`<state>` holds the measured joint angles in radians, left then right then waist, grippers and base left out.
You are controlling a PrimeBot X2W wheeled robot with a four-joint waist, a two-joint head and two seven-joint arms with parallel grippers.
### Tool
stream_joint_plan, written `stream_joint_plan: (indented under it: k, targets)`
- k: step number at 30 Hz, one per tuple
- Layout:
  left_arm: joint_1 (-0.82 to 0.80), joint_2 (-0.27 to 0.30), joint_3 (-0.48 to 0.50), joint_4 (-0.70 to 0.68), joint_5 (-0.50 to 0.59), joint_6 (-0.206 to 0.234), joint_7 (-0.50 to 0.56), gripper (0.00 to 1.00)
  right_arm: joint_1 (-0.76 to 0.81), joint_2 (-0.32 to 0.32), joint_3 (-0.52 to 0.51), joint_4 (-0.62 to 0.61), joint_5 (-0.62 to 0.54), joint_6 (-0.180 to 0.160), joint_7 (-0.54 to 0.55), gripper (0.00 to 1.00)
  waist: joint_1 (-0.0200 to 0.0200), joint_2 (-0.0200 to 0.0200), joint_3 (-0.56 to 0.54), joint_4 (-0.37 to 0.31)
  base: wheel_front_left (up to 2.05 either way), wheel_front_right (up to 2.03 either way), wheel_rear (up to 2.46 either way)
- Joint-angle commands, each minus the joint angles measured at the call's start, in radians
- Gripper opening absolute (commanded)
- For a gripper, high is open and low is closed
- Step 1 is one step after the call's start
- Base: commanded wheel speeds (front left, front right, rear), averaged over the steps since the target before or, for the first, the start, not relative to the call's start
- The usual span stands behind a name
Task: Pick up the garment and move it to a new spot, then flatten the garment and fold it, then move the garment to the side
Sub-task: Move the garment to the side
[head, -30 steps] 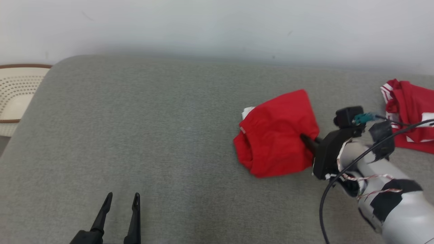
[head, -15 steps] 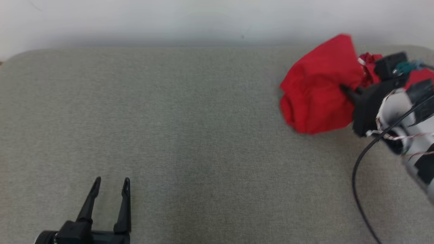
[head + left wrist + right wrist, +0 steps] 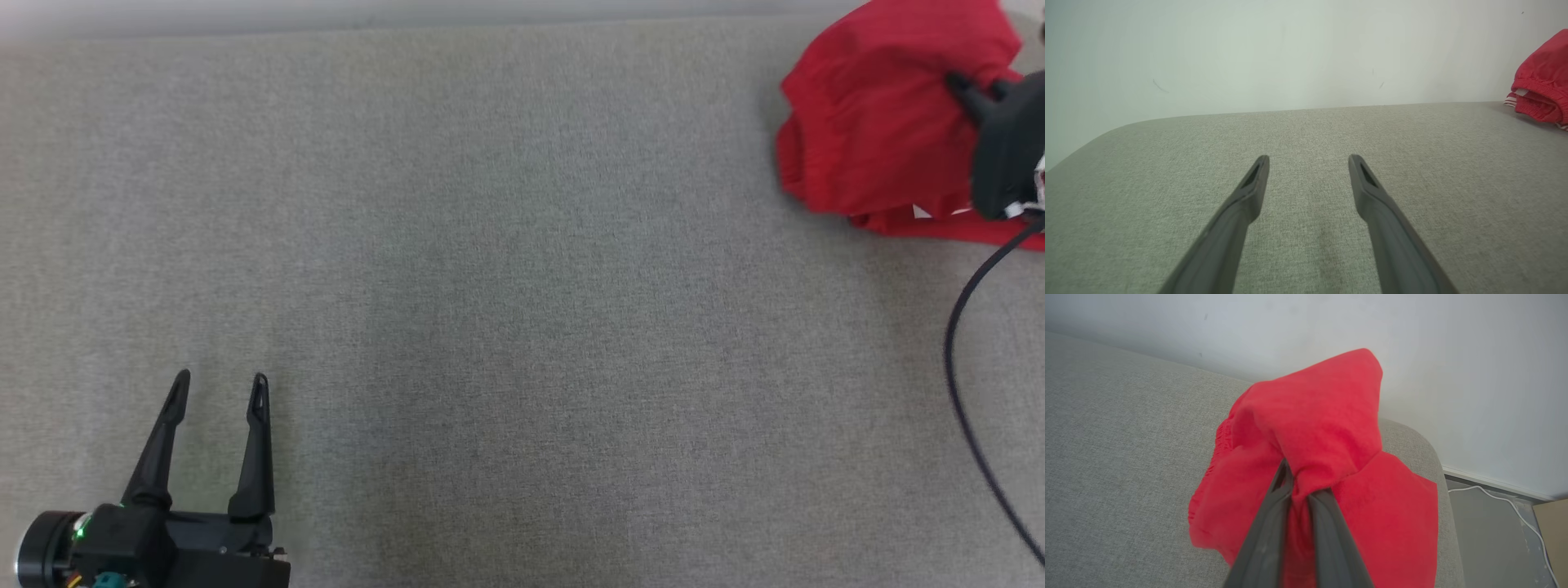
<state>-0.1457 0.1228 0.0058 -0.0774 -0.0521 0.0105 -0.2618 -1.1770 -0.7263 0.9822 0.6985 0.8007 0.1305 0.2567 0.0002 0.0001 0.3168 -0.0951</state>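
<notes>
Two pincers, one load. Clamped the right pincer [image 3: 1302, 484] tight on a bunched fold of the red garment [image 3: 873, 122], with the fingers [image 3: 1265, 539] buried in cloth to the tips. Held the garment above the far right corner of the grey cushion [image 3: 506, 245], most of it forward of and below the pinch, toward the cushion's far edge. Showed no clear long axis: bundled, with an elastic hem [image 3: 1220, 437] turned toward the cushion's left. Hung over or against a second red piece [image 3: 906, 224] with white trim at the same corner; could not tell whether touching. Kept the left pincer [image 3: 220, 377] spread wide and empty above the cushion's near left part, well apart from the load and aimed at the cushion's far edge.

Judged as a carrying step, either the first relocation or the final shift aside; could not settle which. Put the right arm nearer by far, so any set-down probably fell to it alone. Turned on one relation: bundle ahead of the right pincer, rounded end of the cushion just beyond on the right, bare floor [image 3: 1486, 539] past that. Called for a release inside that end, not over it.
</notes>
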Motion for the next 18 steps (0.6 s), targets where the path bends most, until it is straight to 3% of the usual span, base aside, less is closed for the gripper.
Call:
stream_joint_plan:
  k: [1, 18]
  targets:
    - [-0.015, 0.013, 0.004, -0.010, 0.010, -0.002, -0.004, 1.00, -0.031, -0.020, 0.002, 0.009, -0.003, 0.000, 0.006, 0.00, -0.0002, -0.0001, 0.041, -0.017, 0.00, 0.00, 0.00]
    - [-0.033, 0.049, 0.010, -0.058, 0.016, 0.000, -0.004, 1.00, -0.153, -0.170, 0.106, 0.074, -0.028, 0.000, -0.007, 0.00, -0.0002, -0.0001, 0.122, -0.018, 0.00, 0.00, 0.00]
